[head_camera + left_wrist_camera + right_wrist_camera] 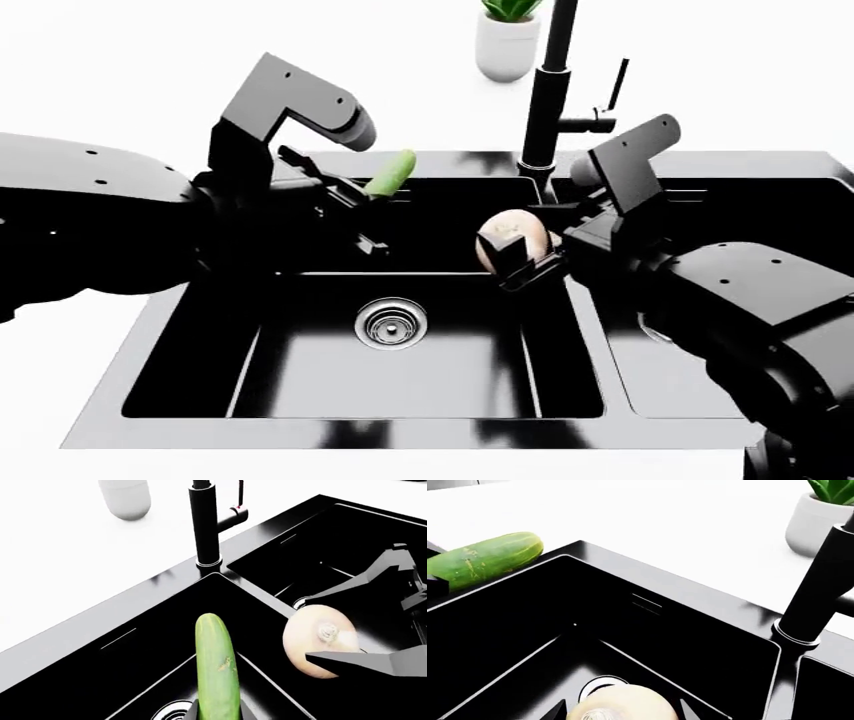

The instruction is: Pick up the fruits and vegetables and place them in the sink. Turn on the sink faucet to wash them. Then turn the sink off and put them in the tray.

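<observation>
My left gripper is shut on the green cucumber, holding it in the air over the back of the black sink's left basin; the cucumber sticks out lengthwise from the jaws. My right gripper is shut on the pale onion above the same basin, near the divider. The onion fills the gap between the right fingers. The black faucet rises just behind the two grippers, its thin side lever pointing up. The tray is out of view.
A white pot with a green plant stands on the white counter behind the faucet. A steel drain sits in the left basin's floor. The right basin lies partly under my right arm.
</observation>
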Robot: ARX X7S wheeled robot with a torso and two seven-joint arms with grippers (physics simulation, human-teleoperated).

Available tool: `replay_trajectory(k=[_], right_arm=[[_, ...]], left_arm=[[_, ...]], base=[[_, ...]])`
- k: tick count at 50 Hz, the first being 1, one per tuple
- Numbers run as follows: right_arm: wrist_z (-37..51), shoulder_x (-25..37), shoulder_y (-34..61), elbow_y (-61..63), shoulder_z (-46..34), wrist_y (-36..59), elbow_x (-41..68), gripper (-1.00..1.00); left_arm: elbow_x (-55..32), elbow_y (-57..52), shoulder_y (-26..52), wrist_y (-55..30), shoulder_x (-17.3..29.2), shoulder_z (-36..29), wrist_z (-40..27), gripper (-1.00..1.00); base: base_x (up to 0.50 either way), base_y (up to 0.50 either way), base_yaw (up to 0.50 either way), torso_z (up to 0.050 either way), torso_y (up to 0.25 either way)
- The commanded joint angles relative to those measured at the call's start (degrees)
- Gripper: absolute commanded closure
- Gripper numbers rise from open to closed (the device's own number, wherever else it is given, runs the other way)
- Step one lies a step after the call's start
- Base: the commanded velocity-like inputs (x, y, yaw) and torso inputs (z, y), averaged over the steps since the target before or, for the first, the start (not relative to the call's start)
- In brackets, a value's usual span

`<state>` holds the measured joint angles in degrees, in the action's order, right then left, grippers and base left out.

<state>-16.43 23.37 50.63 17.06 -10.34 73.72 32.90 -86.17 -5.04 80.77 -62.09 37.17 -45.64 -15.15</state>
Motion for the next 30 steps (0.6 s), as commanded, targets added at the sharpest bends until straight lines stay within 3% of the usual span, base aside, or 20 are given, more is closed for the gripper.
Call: replay_trajectory(k=[1, 14, 30], right_arm=[[-0.3, -0.8, 0.8, -1.0, -0.3, -0.8, -0.1, 1.0], [-0.7, -0.7, 0.2, -1.4, -0.9, -1.0, 0.5, 1.0], [0.0, -0.8, 0.2, -2.5, -1.9, -2.1, -0.1, 1.0]], left_arm=[[-0.2, -0.6, -0.4, 0.4, 1.0, 0.6, -0.9, 1.0], [-0.7, -0.9, -0.5, 0.3, 1.0, 0.4, -1.1, 1.0], [-1.7, -1.8, -1.1, 0.2, 1.4, 0.4, -1.8, 1.0]], base=[[0.46, -0.29, 0.0, 0.0, 0.0], [0.48, -0.26, 0.0, 0.0, 0.0], [0.01, 0.0, 0.0, 0.0, 0.001]])
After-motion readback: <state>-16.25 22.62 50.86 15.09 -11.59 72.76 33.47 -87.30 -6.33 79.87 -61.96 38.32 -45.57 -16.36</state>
